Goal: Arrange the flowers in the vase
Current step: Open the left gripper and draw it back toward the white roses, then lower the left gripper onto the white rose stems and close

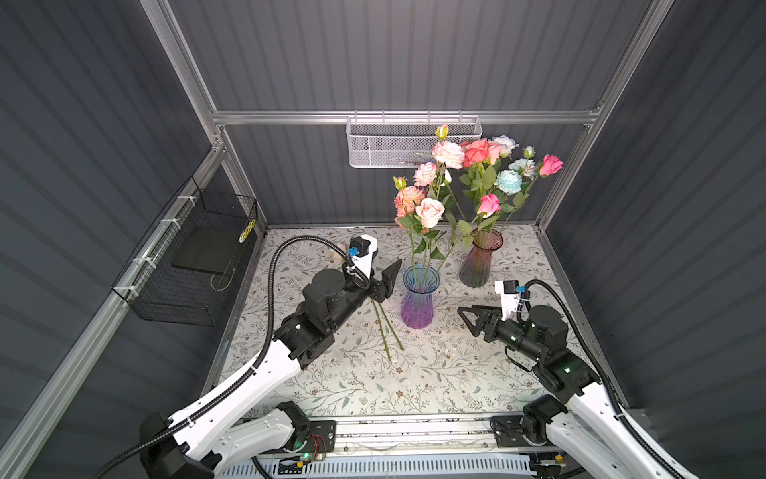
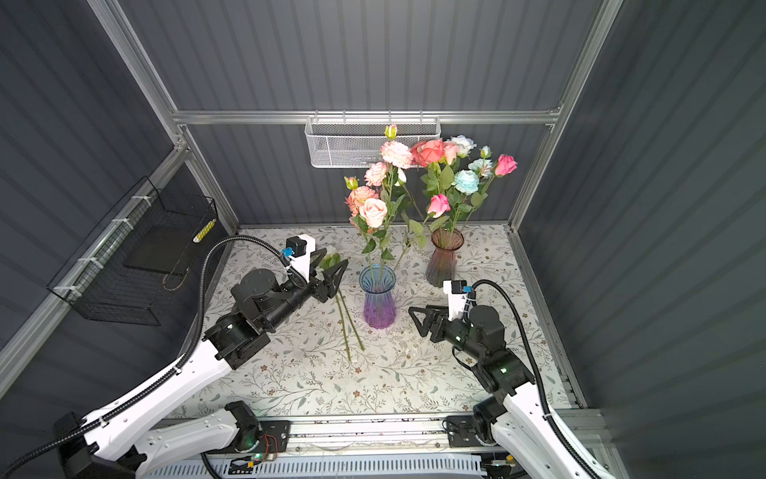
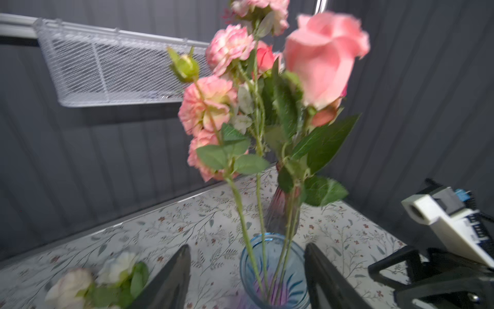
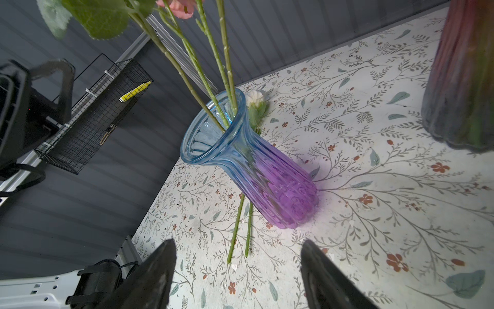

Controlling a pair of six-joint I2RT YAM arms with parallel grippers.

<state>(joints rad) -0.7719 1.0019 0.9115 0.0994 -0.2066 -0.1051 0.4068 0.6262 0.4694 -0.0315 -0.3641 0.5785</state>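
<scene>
Several flowers [image 1: 430, 211] in blue vase [image 1: 418, 307]

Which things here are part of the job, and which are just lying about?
Part of the job: blue-purple vase; flowers standing in it; two loose flowers lying beside it; reddish vase with its flowers.
Just there: white mesh basket hanging at the back; black wire basket hanging at the left.

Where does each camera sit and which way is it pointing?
Top views: high above the arm bases, looking down over the table; left gripper and right gripper show.
Left wrist: on the left arm, facing the blue vase; own fingers show.
Right wrist: on the right arm, facing that vase; own fingers show.
Shared: all views hold the blue vase.
</scene>
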